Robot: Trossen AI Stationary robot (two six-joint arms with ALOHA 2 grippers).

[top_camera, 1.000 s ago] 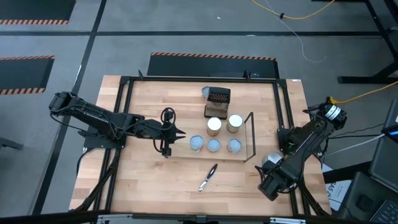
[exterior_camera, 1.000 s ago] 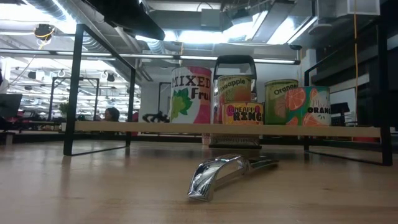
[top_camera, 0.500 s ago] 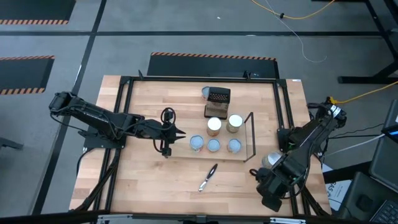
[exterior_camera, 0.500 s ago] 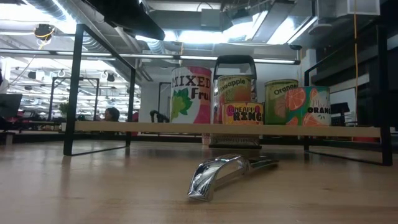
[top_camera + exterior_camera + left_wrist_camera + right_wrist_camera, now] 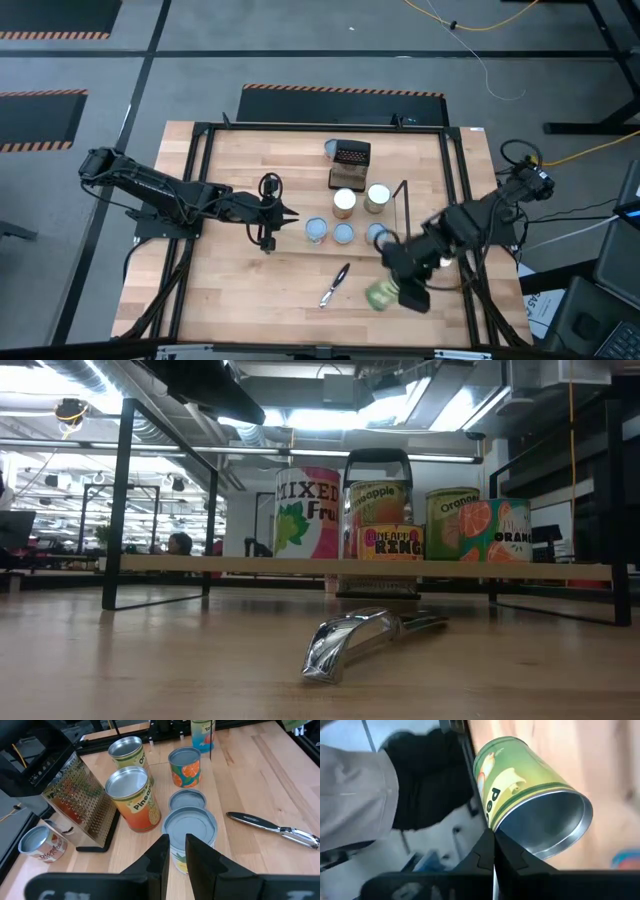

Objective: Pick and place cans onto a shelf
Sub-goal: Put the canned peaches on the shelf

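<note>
The right tool (image 5: 398,293) hangs over the near right part of the counter (image 5: 230,290), with its fingers pressed together on the rim of a green-labelled can (image 5: 381,294); in the right wrist view that can (image 5: 530,815) sticks out just ahead of the fingertips, tilted, with its open silver end showing. From this tool the shelf (image 5: 404,215) lies just beyond, toward the far side of the counter, and the other cans stand on and around it: three blue-topped ones (image 5: 344,233) in a row, and two taller ones (image 5: 361,199) farther off still. A shiny peeler lies on the counter just to the left of the carried can. The left tool (image 5: 268,236) waits just left of that row, its fingers (image 5: 160,857) slightly apart and empty, the nearest blue-topped can (image 5: 189,832) right in front of the fingertips. Beyond that one stand a pineapple can (image 5: 131,796) and an orange can (image 5: 184,766), beside a metal grater (image 5: 82,797).
</note>
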